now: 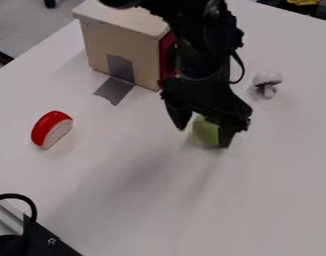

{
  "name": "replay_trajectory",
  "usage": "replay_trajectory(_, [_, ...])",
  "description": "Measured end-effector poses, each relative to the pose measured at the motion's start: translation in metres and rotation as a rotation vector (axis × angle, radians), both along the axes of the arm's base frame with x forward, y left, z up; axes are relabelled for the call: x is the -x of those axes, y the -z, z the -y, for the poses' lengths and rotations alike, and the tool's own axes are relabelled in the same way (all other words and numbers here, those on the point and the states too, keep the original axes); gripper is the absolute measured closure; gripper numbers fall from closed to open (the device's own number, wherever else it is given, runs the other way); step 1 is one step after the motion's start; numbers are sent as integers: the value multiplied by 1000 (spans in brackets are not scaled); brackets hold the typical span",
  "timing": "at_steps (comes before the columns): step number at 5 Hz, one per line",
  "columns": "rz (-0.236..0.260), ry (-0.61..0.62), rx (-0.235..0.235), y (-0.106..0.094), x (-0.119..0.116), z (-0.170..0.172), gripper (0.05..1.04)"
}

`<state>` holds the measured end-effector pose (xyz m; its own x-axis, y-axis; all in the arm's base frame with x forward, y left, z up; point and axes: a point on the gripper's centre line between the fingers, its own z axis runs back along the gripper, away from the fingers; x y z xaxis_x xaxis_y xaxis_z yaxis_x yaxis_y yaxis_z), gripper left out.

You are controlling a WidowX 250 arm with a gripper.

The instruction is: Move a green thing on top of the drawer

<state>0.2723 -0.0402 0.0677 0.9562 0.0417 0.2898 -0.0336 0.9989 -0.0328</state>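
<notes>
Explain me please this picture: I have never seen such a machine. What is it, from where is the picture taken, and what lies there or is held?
The black machine is a robot arm, coming in from the top edge. There is one picture, taken by a fixed camera looking down at a slant on a white table.

At the arm's lower end are two jaws. They stand open, one on each side of a green thing. A gap shows on one side, so it does not look gripped.

Behind it stands a pale box-like drawer unit with grey tape on its side. Also on the table are a red and white piece and a small whitish, mushroom-like thing.
</notes>
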Motion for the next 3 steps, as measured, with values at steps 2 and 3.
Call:
replay_trajectory(2, [-50, -3, 10, 11, -42, -9, 83])
replay_trajectory(3, [-99, -8, 32, 28, -56, -7, 83])
